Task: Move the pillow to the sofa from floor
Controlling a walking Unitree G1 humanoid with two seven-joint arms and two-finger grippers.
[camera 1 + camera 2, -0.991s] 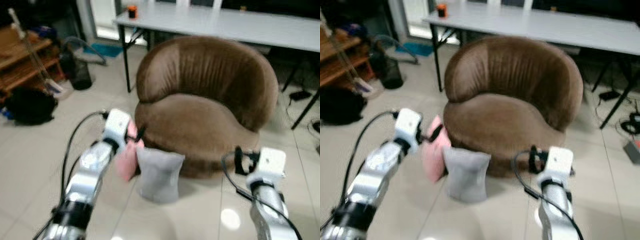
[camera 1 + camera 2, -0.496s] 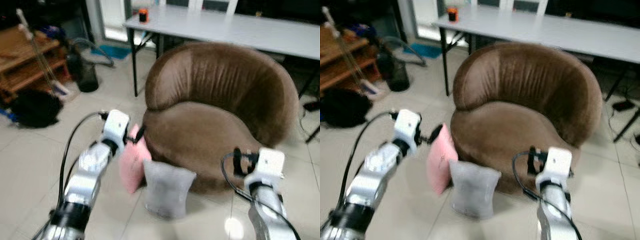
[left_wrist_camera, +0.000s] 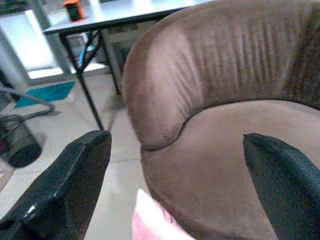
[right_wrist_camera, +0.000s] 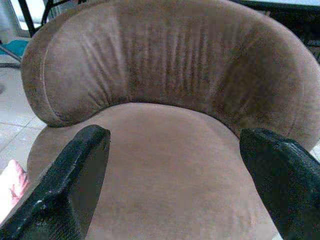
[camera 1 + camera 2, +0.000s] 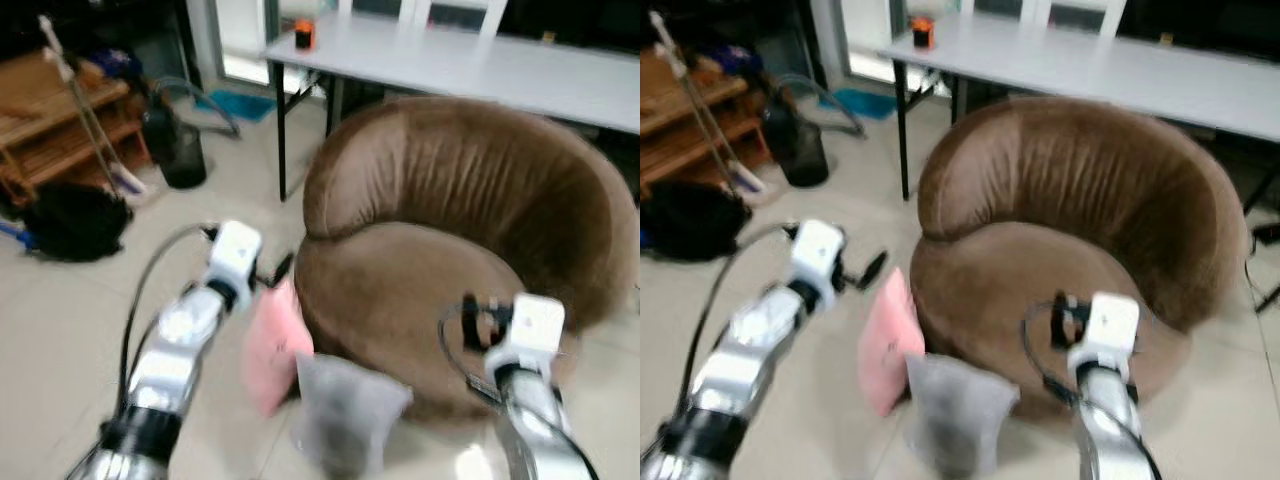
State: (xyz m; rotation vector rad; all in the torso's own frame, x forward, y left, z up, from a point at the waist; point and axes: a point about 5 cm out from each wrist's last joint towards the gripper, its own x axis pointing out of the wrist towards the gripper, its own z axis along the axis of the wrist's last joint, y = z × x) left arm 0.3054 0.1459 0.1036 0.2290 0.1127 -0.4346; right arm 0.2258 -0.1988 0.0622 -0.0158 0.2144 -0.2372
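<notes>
Down on the tiled floor [image 5: 60,330], a pink pillow [image 5: 272,345] stands on edge against the brown sofa's [image 5: 460,230] base; a grey pillow [image 5: 345,415] (blurred) sits just beside it; the left tool [image 3: 175,165] hovers above the pink one, fingers [image 3: 75,185] spread wide and holding nothing; the right tool [image 4: 172,175] faces the seat, equally wide; behind stands a grey table [image 5: 480,65].
</notes>
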